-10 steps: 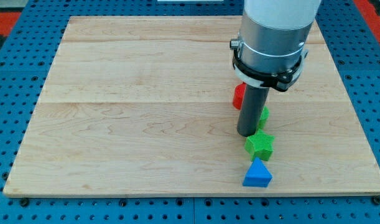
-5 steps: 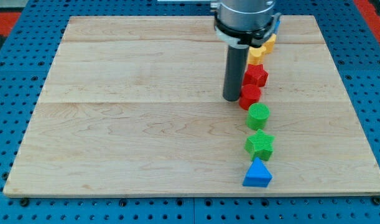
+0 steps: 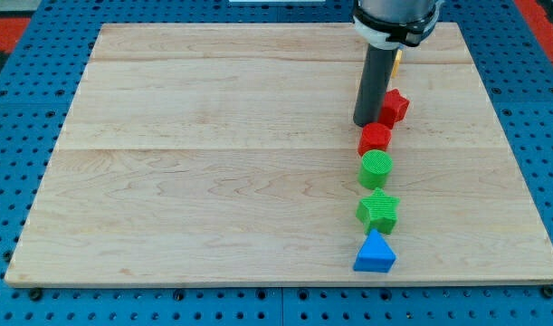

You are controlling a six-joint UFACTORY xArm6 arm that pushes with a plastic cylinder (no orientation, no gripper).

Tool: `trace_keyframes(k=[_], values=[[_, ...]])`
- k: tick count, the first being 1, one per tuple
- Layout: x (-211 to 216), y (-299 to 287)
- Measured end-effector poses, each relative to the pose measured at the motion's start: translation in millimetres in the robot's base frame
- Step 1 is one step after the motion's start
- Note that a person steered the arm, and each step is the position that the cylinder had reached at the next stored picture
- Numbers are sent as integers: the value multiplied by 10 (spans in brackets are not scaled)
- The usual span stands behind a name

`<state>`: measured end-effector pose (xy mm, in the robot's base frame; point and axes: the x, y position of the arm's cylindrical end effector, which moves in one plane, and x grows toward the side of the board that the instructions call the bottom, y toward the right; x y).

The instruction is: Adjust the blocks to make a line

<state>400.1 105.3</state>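
My tip (image 3: 366, 123) rests on the counter (image 3: 195, 181) just to the view's left of the red star block (image 3: 395, 106) and just above the red round-looking block (image 3: 375, 139), close to both, though I cannot tell whether it touches either. The tool is only a bare rod, so it has nothing to clench or release and holds nothing.

The blocks lie in the counter's right half, running from near the bottom edge toward the top edge: the blue triangular block (image 3: 375, 253), the green star block (image 3: 378, 211), the green cylinder (image 3: 376, 168), then the red round-looking block, stacked almost straight up the view. The red star sits off to the view's right of that column, and a yellow block (image 3: 398, 62) is mostly hidden behind the rod near the top edge.

The line's long axis runs bottom to top. Since the red star lies to the right of my tip, I judge that nudging it back leftward means getting round to its far right side first. The arm hangs straight down from the top edge, rod upright.
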Motion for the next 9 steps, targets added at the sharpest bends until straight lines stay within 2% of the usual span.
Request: trace_keyframes(k=[1, 2, 3, 6, 7, 8, 9], values=[[0, -481], [-324, -561], [-608, -526], [-622, 298], [-694, 120], [-1012, -135], [-1226, -51]])
